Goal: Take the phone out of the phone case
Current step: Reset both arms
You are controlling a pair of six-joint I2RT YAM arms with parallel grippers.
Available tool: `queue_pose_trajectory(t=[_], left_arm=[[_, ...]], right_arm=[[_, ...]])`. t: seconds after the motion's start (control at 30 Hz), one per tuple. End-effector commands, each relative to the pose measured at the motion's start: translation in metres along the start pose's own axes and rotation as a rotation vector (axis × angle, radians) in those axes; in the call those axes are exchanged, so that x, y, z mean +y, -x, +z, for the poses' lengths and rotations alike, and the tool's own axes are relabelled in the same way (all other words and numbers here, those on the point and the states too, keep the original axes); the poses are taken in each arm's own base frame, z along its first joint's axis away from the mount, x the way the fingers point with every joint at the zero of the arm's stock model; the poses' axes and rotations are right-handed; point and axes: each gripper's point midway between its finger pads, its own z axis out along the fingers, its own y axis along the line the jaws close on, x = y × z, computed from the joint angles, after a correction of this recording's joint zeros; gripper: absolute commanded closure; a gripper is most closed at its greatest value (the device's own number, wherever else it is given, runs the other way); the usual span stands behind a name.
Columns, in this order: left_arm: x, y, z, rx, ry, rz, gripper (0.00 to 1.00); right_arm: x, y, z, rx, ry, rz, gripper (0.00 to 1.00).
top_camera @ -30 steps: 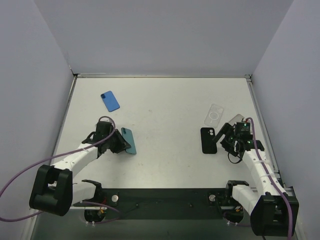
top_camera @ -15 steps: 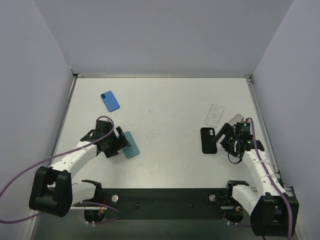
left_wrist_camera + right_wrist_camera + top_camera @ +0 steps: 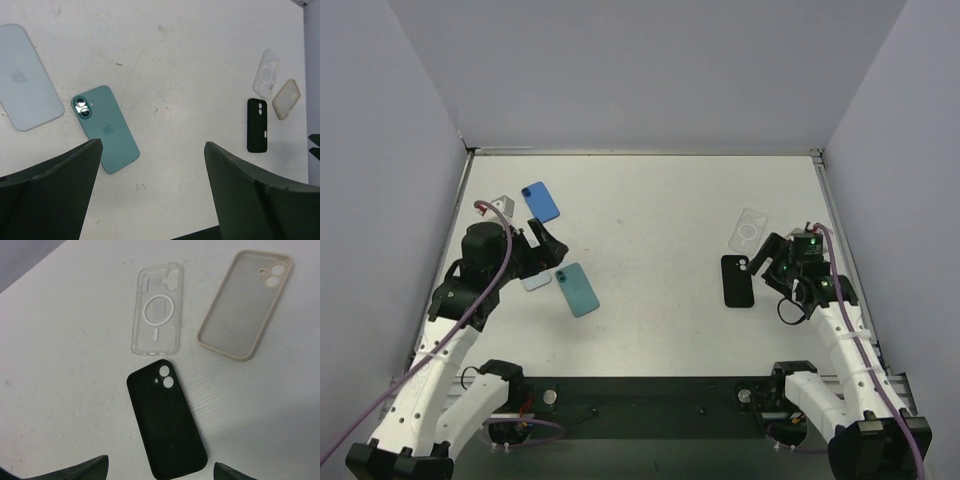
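The teal phone case [image 3: 105, 128] lies flat on the table, back up, and the phone's two camera lenses show through its cutout. It is also at left of centre in the top view, teal phone case [image 3: 578, 289]. My left gripper [image 3: 152, 145] hangs open well above the table with nothing between its fingers, the teal case below and to the right of it. From above, the left gripper [image 3: 548, 252] is just up-left of the case. My right gripper [image 3: 160, 465] is open over an empty black case [image 3: 167, 417], touching nothing.
A bare light-blue phone [image 3: 27, 97] lies back up beside the teal case. A blue phone [image 3: 540, 202] lies at the back left. By the right arm [image 3: 772, 265] lie a clear case [image 3: 157, 309] and a beige case [image 3: 245, 305], both empty.
My left gripper opened and let go of the teal cased phone, which now lies flat. The left arm rose and drew back to the left, uncovering the light-blue phone.
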Motion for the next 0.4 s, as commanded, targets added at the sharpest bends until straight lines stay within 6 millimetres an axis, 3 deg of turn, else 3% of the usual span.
queue_pose_trajectory(t=[0.0, 0.17, 0.37], left_arm=[[-0.016, 0.016, -0.025, -0.062, -0.073, 0.071, 0.05], [-0.013, 0.022, -0.04, -0.135, -0.068, 0.059, 0.04], [-0.005, 0.02, -0.042, -0.162, -0.048, 0.061, 0.02]], right_arm=[[-0.014, 0.003, -0.01, -0.039, -0.107, -0.017, 0.23], [-0.025, -0.001, -0.012, -0.06, -0.156, 0.02, 0.24], [-0.033, -0.003, -0.009, -0.054, -0.203, 0.017, 0.25]])
